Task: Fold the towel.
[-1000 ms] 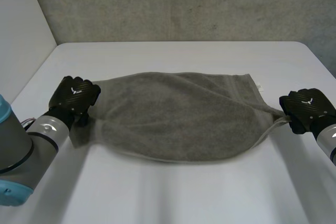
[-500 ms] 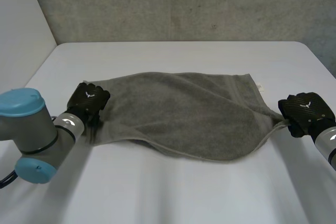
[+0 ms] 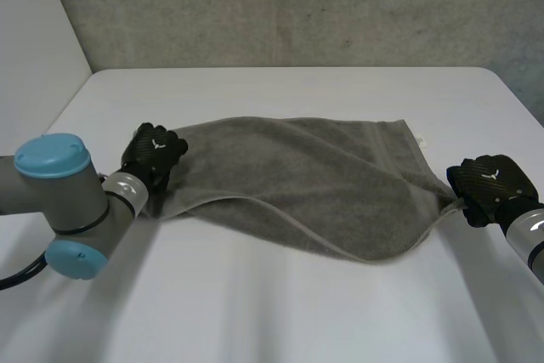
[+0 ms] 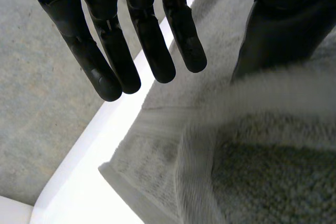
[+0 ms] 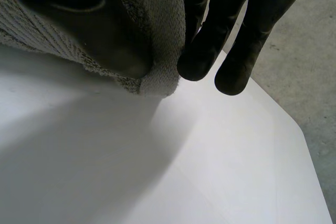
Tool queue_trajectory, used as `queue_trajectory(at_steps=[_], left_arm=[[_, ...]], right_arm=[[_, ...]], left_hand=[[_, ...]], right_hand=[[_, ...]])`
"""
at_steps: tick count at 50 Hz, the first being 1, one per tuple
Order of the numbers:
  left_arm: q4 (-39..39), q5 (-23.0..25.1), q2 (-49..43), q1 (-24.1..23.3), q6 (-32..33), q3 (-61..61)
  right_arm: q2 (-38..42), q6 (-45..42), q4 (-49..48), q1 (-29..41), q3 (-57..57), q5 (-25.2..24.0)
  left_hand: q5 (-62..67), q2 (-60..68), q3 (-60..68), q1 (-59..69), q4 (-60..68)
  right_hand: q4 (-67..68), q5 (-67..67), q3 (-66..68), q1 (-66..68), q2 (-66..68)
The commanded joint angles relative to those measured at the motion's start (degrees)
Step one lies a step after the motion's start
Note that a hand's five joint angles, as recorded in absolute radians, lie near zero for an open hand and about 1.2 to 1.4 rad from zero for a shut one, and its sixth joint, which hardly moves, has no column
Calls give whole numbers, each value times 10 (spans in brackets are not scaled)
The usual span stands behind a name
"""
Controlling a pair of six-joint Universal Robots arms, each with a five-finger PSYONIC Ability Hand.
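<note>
A grey towel [image 3: 297, 176] lies spread across the middle of the white table [image 3: 280, 303], with its near edge raised off the surface on the left. My left hand [image 3: 153, 152] is at the towel's left end. In the left wrist view its fingers [image 4: 152, 45] point straight out across the far edge of the towel [image 4: 157, 145], and its thumb [image 4: 283, 30] grips the raised edge. My right hand [image 3: 489, 184] is at the towel's near right corner, pulling it to a point. In the right wrist view its fingers [image 5: 247, 40] curl against that towel corner [image 5: 152, 30].
A concrete wall [image 3: 297, 6] rises behind the table's far edge. A white panel [image 3: 34, 40] stands along the left side. The table [image 5: 157, 171] runs bare in front of the towel to the near edge, and its right edge lies just beyond my right hand.
My left hand has moved right and away from me, drawing the towel's left near edge with it. The near edge now slants up from right to left. My right hand has barely shifted.
</note>
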Motion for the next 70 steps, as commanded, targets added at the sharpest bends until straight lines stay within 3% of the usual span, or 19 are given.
queue_trajectory(at_steps=[1,8,20,31,48,63,70], left_arm=[[1,1,83,2,-8,-45],[-2,8,180,10,-40,-129],[-43,31,245,-10,-55,-254],[-77,36,288,31,-50,-299],[-66,38,197,63,-50,-245],[-55,34,116,60,-46,-172],[-55,34,95,54,-13,-152]], right_arm=[[0,0,0,0,0,0],[0,0,0,2,2,0],[0,0,1,3,4,0],[0,-1,1,3,5,-1],[0,-2,2,4,13,-4],[0,-2,2,3,18,-7],[0,-3,2,3,19,-7]], left_hand=[[-175,-79,-77,-77,-79],[-218,-122,-120,-121,-122],[-205,-109,-107,-108,-109],[-136,-40,-38,-38,-40],[-217,-121,-119,-119,-121],[-217,-121,-119,-119,-121],[-228,-133,-131,-131,-133]], right_hand=[[33,34,25,37,36],[33,34,25,37,36],[33,34,25,37,36],[33,34,25,37,36],[33,34,25,37,36],[33,34,25,37,36],[33,34,25,37,36]])
